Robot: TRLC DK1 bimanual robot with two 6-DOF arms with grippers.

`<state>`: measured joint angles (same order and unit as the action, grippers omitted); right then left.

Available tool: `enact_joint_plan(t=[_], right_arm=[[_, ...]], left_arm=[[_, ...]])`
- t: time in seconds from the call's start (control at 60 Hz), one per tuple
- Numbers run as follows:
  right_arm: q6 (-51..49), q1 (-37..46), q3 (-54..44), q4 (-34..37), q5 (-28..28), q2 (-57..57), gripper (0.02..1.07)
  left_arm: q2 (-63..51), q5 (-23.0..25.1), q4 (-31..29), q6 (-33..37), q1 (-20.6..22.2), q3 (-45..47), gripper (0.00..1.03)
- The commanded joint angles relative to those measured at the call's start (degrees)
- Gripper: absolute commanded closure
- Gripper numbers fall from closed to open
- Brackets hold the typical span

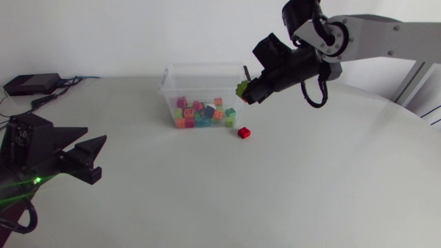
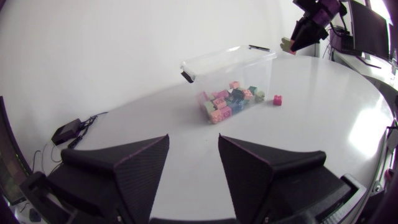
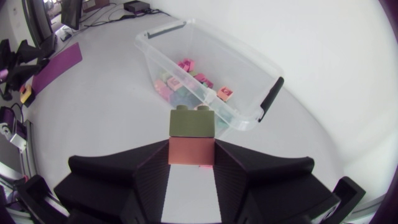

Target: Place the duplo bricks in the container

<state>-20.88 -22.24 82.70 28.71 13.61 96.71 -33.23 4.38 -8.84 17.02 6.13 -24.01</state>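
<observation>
Head view: clear plastic container [image 1: 200, 89] stands at 12 o'clock on the bench [image 1: 275, 193], its floor covered with mixed duplo bricks [image 1: 201, 114] in pink, orange, green and teal. One loose red brick [image 1: 244, 132] lies on the bench just off the container's 4 o'clock corner, apart from the wall. Right arm enters from 2 o'clock. The right claw [image 1: 248, 91] is raised off the bench at the container's 3 o'clock end, green showing at its tip.

Right wrist view: right claw [image 3: 191, 158] pinches a duplo stack [image 3: 192, 137], with both fingers pressed to the sides of its salmon-red half and the olive-green half sticking out ahead. The container [image 3: 249, 68] lies ahead of the tips and lower, with a black latch [image 3: 271, 98] at its near end.

Left wrist view: left claw [image 2: 193, 162] is spread with nothing between the fingers, high over the bench. The container [image 2: 230, 62] and red brick [image 2: 277, 99] are well ahead.

Head view, 9 o'clock: left claw [image 1: 96, 160] sits at the bench edge. A black box [image 1: 31, 84] with cables is at 10 o'clock.
</observation>
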Motion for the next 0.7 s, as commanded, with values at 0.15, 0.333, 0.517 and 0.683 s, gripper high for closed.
enact_joint_plan(t=[0.15,0.333,0.517,0.683], right_arm=[[4.5,-2.7,7.3,-1.7,-1.3,4.2,0.84],[5.6,-3.2,12.2,-2.7,-1.8,8.9,0.84],[5.9,-3.0,17.3,-3.6,-2.4,13.9,0.84],[6.8,-2.9,22.3,-4.0,-2.4,18.7,0.84]], left_arm=[[9.5,0.3,1.4,0.9,-1.2,5.6,0.54],[15.6,0.9,1.2,0.2,-2.7,8.2,0.57],[20.2,0.9,1.8,-2.2,-4.0,9.9,0.58],[23.9,0.9,2.2,-3.0,-5.3,12.0,0.6]])
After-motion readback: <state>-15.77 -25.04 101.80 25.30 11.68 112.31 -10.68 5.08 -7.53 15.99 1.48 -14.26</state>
